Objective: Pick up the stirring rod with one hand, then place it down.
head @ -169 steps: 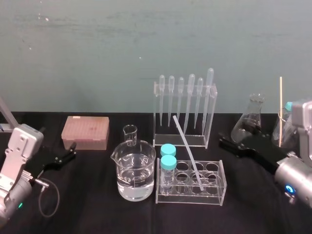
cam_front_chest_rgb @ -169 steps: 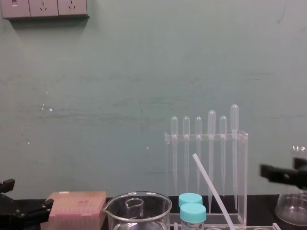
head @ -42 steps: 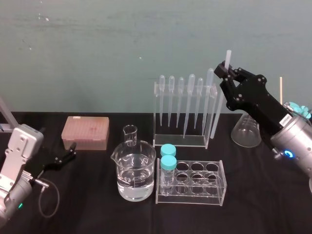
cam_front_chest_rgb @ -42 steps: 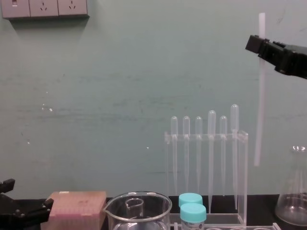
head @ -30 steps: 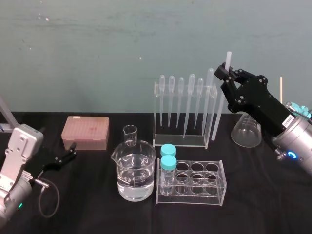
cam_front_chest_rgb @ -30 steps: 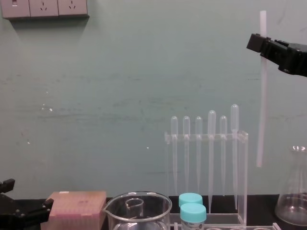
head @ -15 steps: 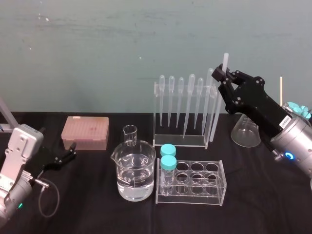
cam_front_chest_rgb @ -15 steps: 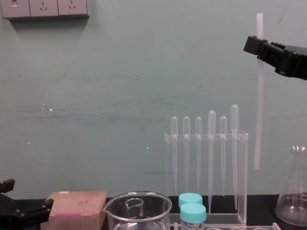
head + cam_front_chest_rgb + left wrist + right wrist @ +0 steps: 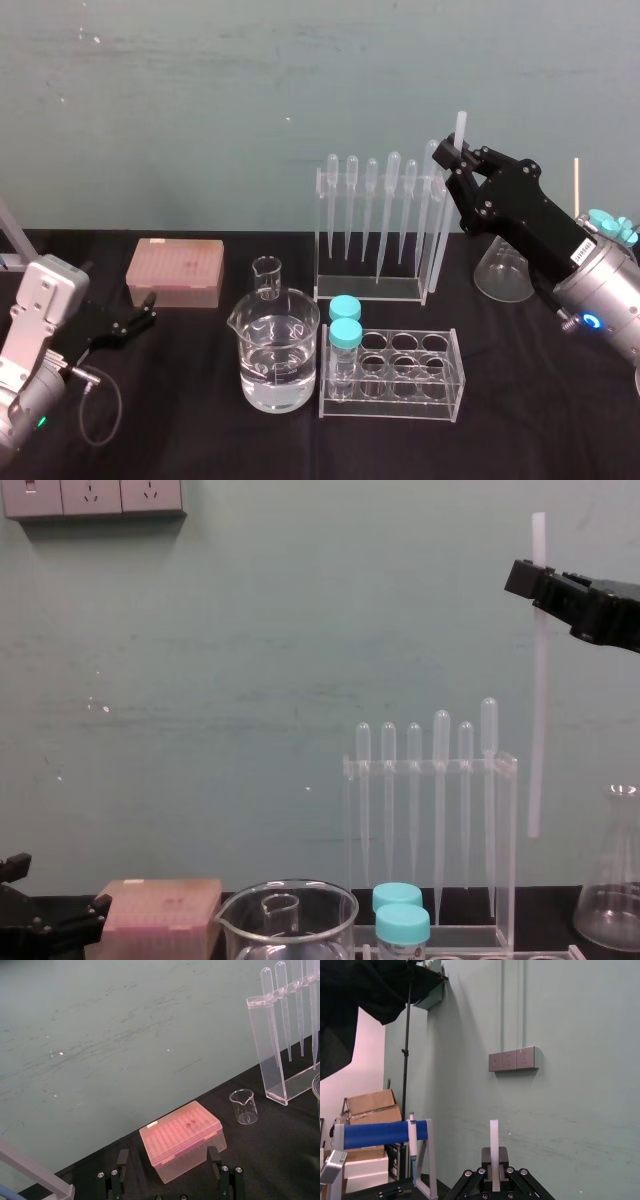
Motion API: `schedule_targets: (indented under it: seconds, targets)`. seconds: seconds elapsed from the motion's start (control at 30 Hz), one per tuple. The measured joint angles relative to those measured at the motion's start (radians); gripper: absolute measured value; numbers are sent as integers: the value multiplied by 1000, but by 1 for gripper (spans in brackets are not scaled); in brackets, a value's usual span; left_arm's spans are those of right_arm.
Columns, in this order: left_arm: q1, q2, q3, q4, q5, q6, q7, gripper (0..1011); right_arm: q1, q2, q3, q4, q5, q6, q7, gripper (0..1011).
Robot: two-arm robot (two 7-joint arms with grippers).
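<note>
The stirring rod (image 9: pixel 447 215) is a thin milky-white stick hanging nearly upright in the air, just right of the pipette stand (image 9: pixel 380 230). My right gripper (image 9: pixel 456 152) is shut on the stirring rod near its upper end; a short length sticks out above the jaws. In the chest view the stirring rod (image 9: pixel 537 720) hangs from the right gripper (image 9: pixel 531 580) high at the right, with its lower end well below the stand's top. The right wrist view shows the stirring rod (image 9: pixel 494 1147) clamped between the jaws. My left gripper (image 9: pixel 140 320) rests open at the table's left.
A water-filled beaker (image 9: pixel 279 350) and a small beaker (image 9: pixel 267 277) stand at centre. A clear tube rack (image 9: pixel 440 385) holds two blue-capped tubes. A conical flask (image 9: pixel 503 270) stands at the right, under my right arm. A pink tip box (image 9: pixel 182 1137) lies ahead of the left gripper.
The right gripper, still shut on the stirring rod, has drifted a little left and down over the last second. The left arm has not moved.
</note>
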Motion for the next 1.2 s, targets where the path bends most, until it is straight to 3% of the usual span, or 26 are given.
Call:
schedule_targets:
  seconds: [1.2]
  targets:
    - [0,0,0,0,0,0,0,1000,7,8,-5,5,5,5,5,69]
